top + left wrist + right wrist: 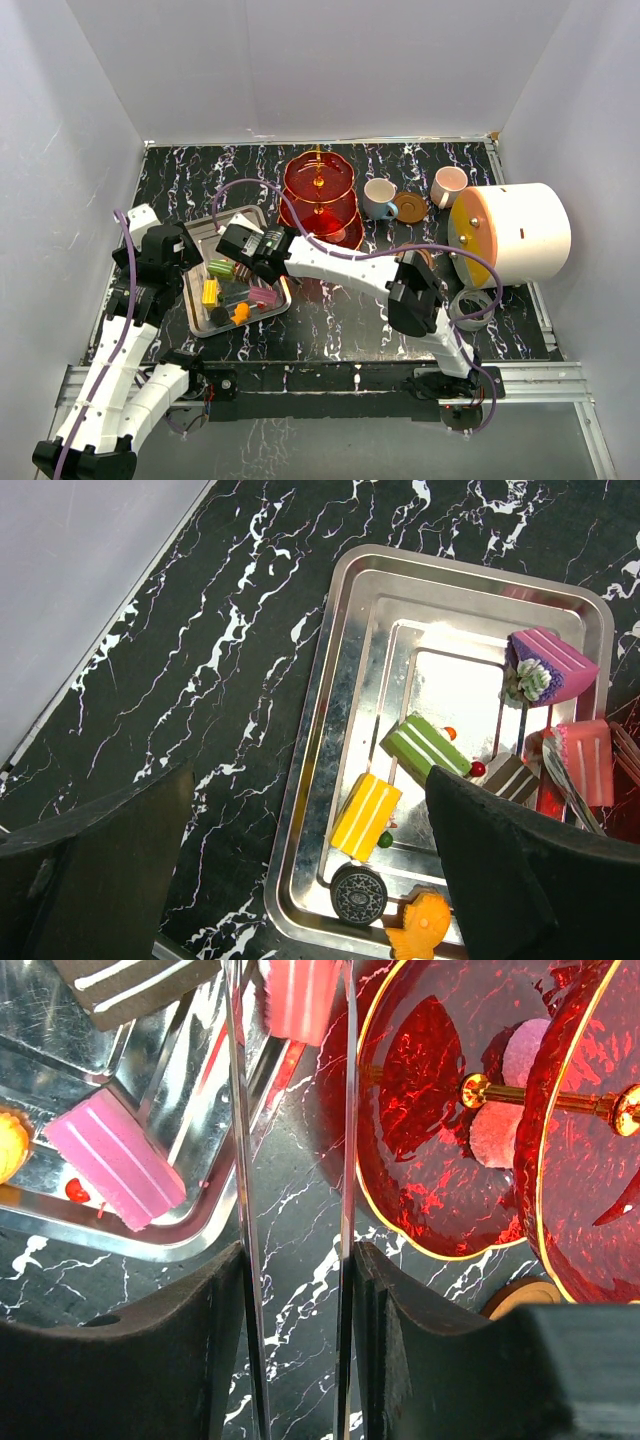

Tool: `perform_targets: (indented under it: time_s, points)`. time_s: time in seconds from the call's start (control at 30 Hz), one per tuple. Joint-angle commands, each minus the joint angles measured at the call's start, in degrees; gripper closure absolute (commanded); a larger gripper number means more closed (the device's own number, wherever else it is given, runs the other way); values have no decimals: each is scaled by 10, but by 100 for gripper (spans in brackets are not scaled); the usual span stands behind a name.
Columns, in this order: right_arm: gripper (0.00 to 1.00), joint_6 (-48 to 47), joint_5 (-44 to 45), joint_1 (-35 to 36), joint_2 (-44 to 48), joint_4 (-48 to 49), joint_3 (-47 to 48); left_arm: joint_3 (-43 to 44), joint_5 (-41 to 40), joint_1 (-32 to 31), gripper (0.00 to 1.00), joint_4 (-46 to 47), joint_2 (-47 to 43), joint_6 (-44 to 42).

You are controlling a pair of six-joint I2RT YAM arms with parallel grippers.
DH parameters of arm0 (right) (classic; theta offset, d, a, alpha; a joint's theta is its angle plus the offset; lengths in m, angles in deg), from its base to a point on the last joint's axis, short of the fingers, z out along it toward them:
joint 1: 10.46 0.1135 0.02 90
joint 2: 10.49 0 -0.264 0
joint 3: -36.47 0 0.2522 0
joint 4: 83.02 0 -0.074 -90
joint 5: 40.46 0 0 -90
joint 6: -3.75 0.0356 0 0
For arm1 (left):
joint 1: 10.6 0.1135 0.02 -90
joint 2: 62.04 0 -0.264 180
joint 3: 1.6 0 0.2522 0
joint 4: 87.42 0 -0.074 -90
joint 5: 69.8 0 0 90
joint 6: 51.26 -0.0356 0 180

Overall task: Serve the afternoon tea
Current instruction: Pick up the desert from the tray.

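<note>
Well right of the rectangular silver metal tray point(450, 600) lies the big smooth white cylinder point(520, 235) with its orange face. Just beyond the tray's far right corner rises the translucent red three-tier stand point(320, 190), scalloped and gold-rimmed on a gold rod. Further right sit a blue cup point(378, 197), a pink cup point(447, 186) and a round brown saucer point(411, 208).

The left gripper point(310, 775) hovers at the tray's left rim, fingers spread wide. The right gripper point(298, 1252) squeezes thin shiny tongs point(243, 1160), which are open around a salmon-pink block point(300, 995) at the tray's stand-side edge. In the tray lie a striped green block point(425, 745), a yellow block point(365, 815) and a magenta block point(115, 1160).
</note>
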Motion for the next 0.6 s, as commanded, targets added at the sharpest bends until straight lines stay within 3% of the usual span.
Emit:
perform_targets:
  time_s: [0.0,0.57]
  points:
    - [58,-12,18,-4,2,21,35,-1,-13,4,1,-1,-7,-3]
    - [60,-21,46,-9,-21,24,29,-2,-9,3,1,-1,5,-3]
